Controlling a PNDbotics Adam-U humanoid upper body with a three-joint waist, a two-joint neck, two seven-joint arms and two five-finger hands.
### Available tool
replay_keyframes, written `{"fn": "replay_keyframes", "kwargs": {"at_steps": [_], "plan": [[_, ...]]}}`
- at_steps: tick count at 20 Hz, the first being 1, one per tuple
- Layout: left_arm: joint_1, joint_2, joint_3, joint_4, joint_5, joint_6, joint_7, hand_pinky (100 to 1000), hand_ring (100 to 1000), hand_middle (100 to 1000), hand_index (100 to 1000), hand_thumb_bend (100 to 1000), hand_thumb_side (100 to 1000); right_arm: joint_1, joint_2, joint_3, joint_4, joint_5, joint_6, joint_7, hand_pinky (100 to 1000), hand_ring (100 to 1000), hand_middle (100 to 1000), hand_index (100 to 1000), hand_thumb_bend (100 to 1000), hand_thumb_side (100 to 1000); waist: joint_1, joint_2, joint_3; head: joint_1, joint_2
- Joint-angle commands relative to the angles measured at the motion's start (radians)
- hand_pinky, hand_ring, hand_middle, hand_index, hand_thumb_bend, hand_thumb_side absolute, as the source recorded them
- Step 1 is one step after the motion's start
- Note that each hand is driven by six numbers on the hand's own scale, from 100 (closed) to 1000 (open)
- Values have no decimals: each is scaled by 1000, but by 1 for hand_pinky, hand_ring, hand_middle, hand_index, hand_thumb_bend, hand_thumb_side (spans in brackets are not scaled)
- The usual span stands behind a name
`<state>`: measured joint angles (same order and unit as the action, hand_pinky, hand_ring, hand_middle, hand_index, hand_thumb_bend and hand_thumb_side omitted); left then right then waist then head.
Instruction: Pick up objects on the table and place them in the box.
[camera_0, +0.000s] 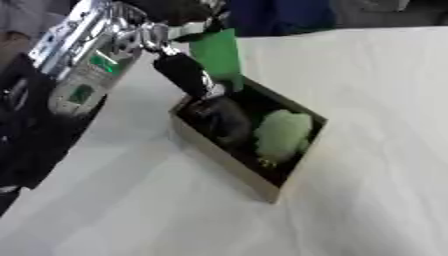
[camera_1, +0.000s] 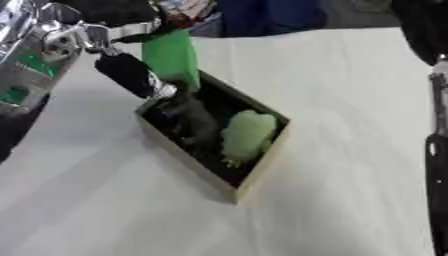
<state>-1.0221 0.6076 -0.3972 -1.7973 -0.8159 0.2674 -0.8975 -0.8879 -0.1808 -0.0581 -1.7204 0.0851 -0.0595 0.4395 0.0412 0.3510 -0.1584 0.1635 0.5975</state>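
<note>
Left hand (camera_0: 219, 120) above the box (camera_0: 229, 165), holding the bright green piece. Left arm (camera_0: 179, 70) slanting in from the far-left corner of the tabletop (camera_0: 131, 210), crossing the box's far-left rim. Pale green object (camera_0: 282, 134) lying in the box, toward the right-hand wall. Bright green upright piece (camera_0: 219, 55) in the left hand, above the box's far corner, partly behind the arm. Box askew, near the middle of the white tabletop. Dark arm part (camera_1: 435, 150) along the right edge; right hand partly seen at the top right
</note>
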Motion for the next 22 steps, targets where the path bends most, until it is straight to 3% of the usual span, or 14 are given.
{"fn": "replay_keyframes", "kwargs": {"at_steps": [1, 10, 17, 22], "plan": [[-21, -17, -10, -23, 24, 19, -10, 726, 745, 568, 694, 100, 616, -11, -4, -4, -29, -5, 6, -1, 1000, 951, 817, 848, 100, 886, -2, -29, 1, -7, 6], [1, -85, -41, 73, 1, 38, -10, 728, 752, 581, 700, 100, 674, -16, 1, -3, -36, -6, 11, 0, 1000, 951, 816, 848, 100, 889, -3, -21, -4, -17, 16], [-3, -125, -64, 122, -44, 18, -10, 736, 764, 603, 732, 104, 726, -21, 3, -1, -35, -6, 11, 3, 1000, 951, 812, 848, 100, 896, -4, -13, -6, -16, 13], [2, -134, -82, 157, -86, -4, -10, 754, 794, 660, 833, 245, 755, -19, 4, -1, -37, -7, 12, 4, 1000, 952, 813, 848, 100, 897, -2, -13, -7, -16, 9]]}}
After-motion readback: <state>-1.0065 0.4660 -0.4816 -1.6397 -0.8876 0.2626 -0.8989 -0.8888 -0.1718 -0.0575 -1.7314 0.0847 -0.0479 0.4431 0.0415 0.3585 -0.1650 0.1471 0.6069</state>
